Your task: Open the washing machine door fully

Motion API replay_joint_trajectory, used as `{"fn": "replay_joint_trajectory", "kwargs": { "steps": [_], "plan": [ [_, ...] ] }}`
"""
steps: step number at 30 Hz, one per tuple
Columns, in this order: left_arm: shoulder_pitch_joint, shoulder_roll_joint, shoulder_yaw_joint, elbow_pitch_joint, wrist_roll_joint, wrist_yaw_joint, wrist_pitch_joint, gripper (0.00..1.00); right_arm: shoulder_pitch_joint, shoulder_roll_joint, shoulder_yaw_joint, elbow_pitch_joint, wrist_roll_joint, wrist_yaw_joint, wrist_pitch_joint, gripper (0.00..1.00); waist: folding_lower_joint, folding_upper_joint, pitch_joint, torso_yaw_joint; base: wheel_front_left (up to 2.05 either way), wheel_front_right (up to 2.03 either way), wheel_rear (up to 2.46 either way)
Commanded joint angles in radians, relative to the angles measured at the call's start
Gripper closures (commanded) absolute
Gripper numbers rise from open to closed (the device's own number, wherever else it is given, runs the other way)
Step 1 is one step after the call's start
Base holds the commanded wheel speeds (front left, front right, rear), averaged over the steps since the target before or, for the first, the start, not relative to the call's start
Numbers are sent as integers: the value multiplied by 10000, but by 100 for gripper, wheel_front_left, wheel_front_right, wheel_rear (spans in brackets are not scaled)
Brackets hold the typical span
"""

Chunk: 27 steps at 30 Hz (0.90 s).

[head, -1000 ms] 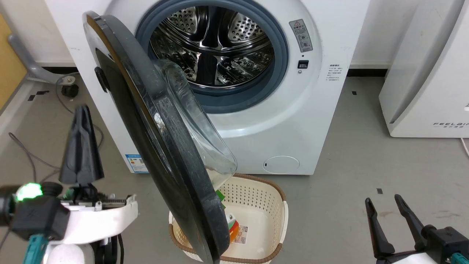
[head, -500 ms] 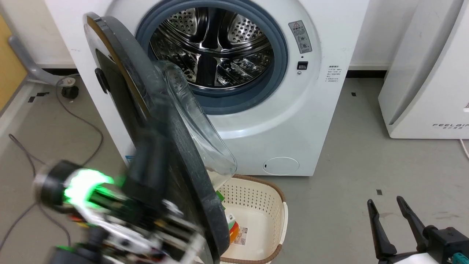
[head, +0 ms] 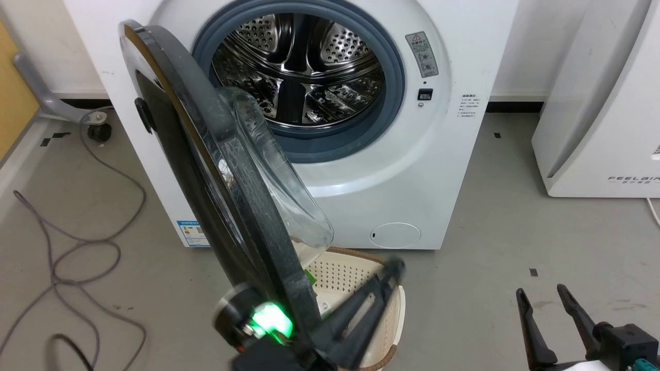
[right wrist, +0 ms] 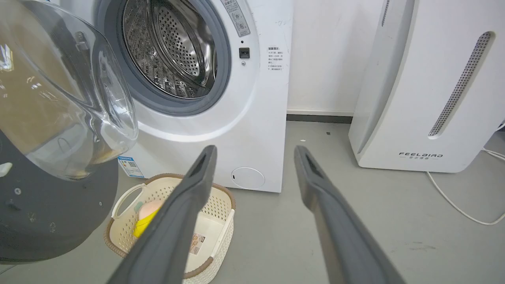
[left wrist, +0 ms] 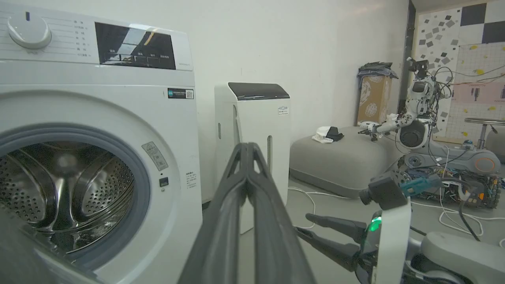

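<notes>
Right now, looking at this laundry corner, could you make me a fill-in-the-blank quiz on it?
The door of the machine stands ____, baring the drum.
On the floor under the door sits a cream, holed ____.
The left jaws are shut; the right jaws stand ____.
A grey ____ snakes over the floor left of the machine.
Missing: open; basket; open; cable.
</notes>
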Motion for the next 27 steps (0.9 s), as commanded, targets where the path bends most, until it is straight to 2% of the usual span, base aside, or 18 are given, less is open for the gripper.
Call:
{"fn": "replay_joint_trajectory", "kwargs": {
  "steps": [1,6,10,19,27],
  "plan": [
    [340,123,-220,270,-180,-17,470,100,152,39,12,41,114,6,14,0,0,0,-8,5,0,0,0],
    [773,322,-515,1191,-388,90,1564,100,142,39,47,69,124,6,52,0,0,0,23,-1,0,0,0],
    [781,356,-459,1862,-298,299,1867,100,120,39,71,101,140,6,54,0,0,0,53,-19,0,0,0],
    [196,-101,145,3479,-289,916,1193,100,60,39,143,243,218,6,50,0,0,0,83,-185,0,0,0],
    [71,-171,532,4025,-215,1402,718,100,108,39,101,352,254,6,1,0,0,0,72,-255,0,0,0]
  ]
}}
